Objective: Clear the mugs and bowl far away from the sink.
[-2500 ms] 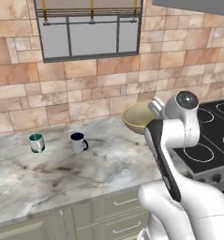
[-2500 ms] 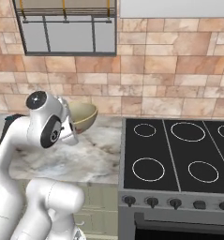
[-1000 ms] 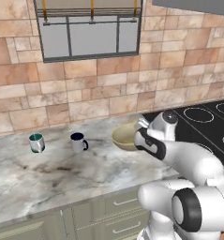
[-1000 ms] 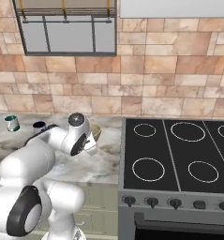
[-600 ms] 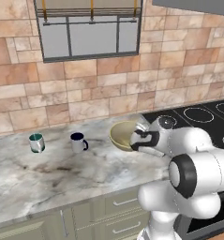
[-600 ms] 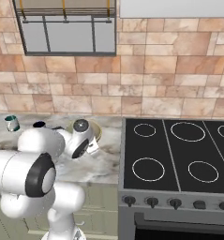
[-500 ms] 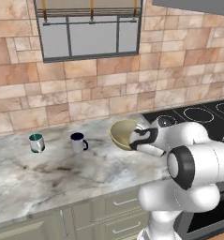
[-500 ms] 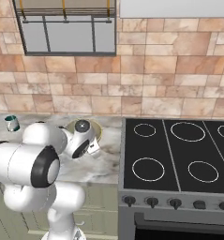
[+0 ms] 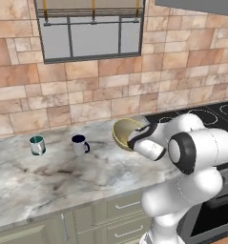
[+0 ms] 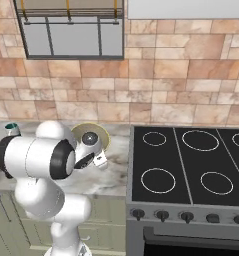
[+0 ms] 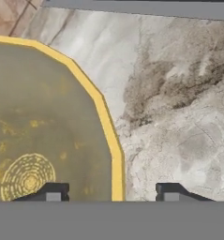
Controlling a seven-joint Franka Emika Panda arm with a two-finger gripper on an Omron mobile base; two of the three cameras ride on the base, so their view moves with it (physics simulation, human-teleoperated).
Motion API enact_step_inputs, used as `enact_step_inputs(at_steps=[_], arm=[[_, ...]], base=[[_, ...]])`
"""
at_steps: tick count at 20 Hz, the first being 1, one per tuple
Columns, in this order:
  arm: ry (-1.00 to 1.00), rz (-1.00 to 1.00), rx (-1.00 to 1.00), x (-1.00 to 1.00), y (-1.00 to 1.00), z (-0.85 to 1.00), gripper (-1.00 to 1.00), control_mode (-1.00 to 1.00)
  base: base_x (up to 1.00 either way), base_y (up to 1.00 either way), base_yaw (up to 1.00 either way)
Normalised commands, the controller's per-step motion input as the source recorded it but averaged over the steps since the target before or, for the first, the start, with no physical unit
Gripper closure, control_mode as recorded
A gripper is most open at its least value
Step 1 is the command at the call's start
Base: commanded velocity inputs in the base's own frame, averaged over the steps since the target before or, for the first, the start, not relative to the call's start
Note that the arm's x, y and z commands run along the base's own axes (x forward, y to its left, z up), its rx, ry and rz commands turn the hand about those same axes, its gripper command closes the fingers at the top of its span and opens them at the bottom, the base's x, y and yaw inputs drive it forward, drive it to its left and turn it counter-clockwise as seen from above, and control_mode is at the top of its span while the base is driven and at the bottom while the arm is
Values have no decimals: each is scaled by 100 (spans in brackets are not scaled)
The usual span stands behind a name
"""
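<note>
The yellowish-tan bowl (image 9: 122,133) sits at the right end of the marble counter (image 9: 63,178), beside the stove, and looks tilted toward the right. My gripper (image 9: 133,141) is at its right rim. In the hand view the bowl (image 11: 43,126) has its olive inside on the left, and my gripper (image 11: 112,193) straddles the yellow rim, open, with a gap on each side. The navy mug (image 9: 79,144) and the teal mug (image 9: 37,145) stand upright further left on the counter. The teal mug (image 10: 12,128) peeks out behind my arm. The sink is out of view.
A black cooktop (image 10: 191,165) with several burner rings adjoins the counter on the right. A brick wall with a window (image 9: 91,31) backs the counter. Bare marble lies between the mugs and the counter's front edge; drawers sit below.
The arm carried the bowl down and leftward onto the counter by the stove. The jaws, shut on the rim half a second ago, now stand apart.
</note>
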Motion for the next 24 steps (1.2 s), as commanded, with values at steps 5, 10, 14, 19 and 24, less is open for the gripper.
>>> enact_step_inputs(at_steps=[5, 10, 14, 19, 24], arm=[[0, 0, 5, 0, 0, 65, -100, -100], [0, 0, 9, -9, 0, 99, -100, -100], [0, 0, 9, -15, 0, 100, -100, -100], [1, 0, 13, -17, 0, 100, -100, -100], [6, 0, 12, -76, 0, 100, -100, -100]], base=[[0, 0, 0], [0, 0, 0], [0, 0, 0], [0, 0, 0], [0, 0, 0]])
